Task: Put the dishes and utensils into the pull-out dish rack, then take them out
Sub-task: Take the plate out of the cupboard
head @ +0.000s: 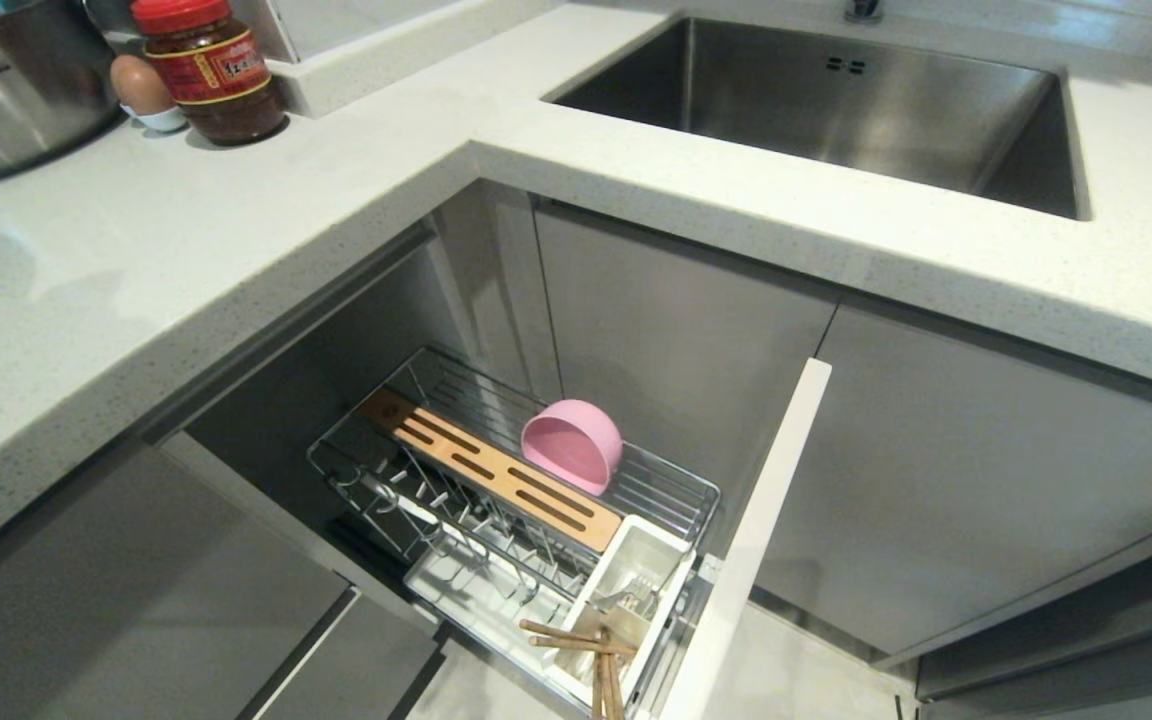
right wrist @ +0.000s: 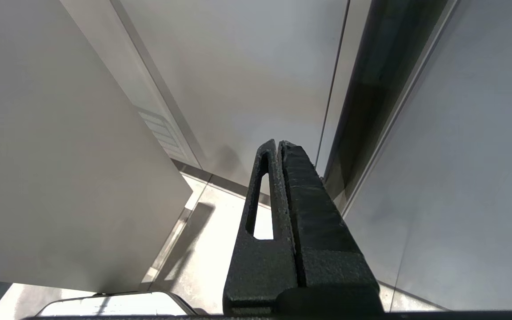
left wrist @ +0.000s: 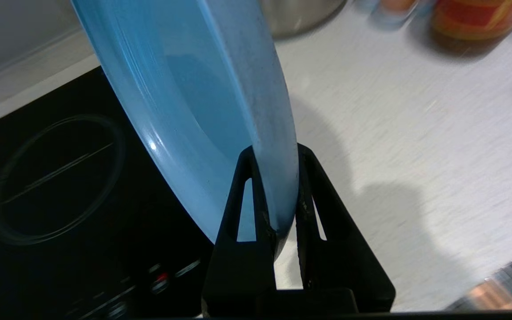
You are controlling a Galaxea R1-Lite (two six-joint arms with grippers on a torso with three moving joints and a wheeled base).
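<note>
Item, light-blue plate (left wrist: 202,111): I am carrying it edge-on by its rim, pinched in the left gripper (left wrist: 275,186) over the cooktop (left wrist: 51,186) and white counter (left wrist: 407,146), risking a slip from so narrow a hold; right gripper (right wrist: 279,151) is hanging closed, empty, beside the cabinets.

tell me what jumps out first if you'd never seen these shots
The light-blue plate, held on edge in the left gripper above the black cooktop. Then the pink bowl, tipped on its side in the pulled-out dish rack below the countertop.
</note>
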